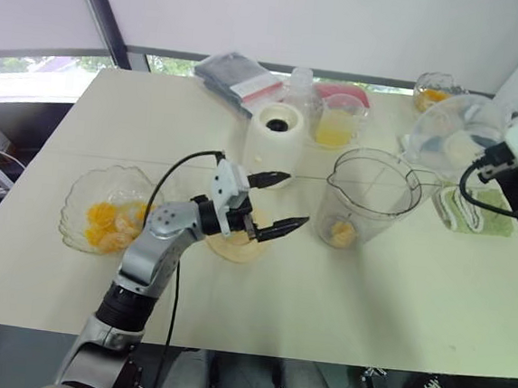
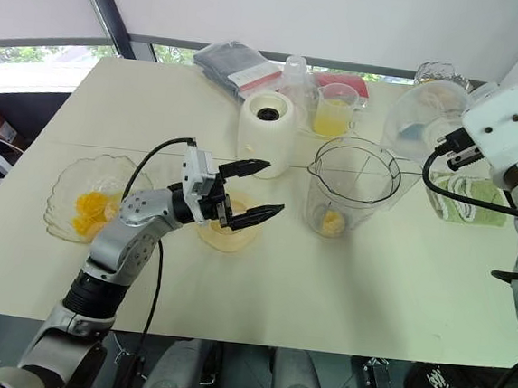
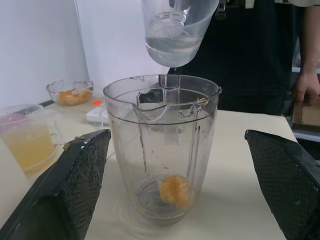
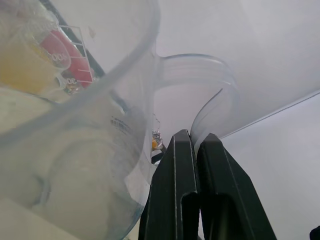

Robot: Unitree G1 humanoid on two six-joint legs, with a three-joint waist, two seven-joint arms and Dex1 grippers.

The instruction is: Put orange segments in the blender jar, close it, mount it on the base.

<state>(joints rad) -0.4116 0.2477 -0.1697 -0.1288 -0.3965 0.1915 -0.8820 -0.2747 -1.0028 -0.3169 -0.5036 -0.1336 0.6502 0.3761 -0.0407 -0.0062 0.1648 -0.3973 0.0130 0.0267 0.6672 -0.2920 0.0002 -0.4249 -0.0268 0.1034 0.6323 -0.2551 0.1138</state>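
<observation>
Segment count: one orange segment (image 3: 174, 190) in blender jar (image 3: 162, 130).

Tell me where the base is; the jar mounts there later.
In the left eye view the base stands mid-table toward the far edge, left of the juice cup, beyond the open left gripper.

A broad cream-coloured counter (image 1: 386, 296) takes up the middle of the room, with a thin seam line running across its top. Behind it stands a white wall panel (image 1: 328, 23), crossed on the left by a dark slanted frame bar (image 1: 102, 12). Low windows (image 1: 34, 65) run along the base of that wall and let in bright daylight with a hint of green outside. Below the counter's near edge lies a dark floor (image 1: 251, 384). The light is soft and even.
</observation>
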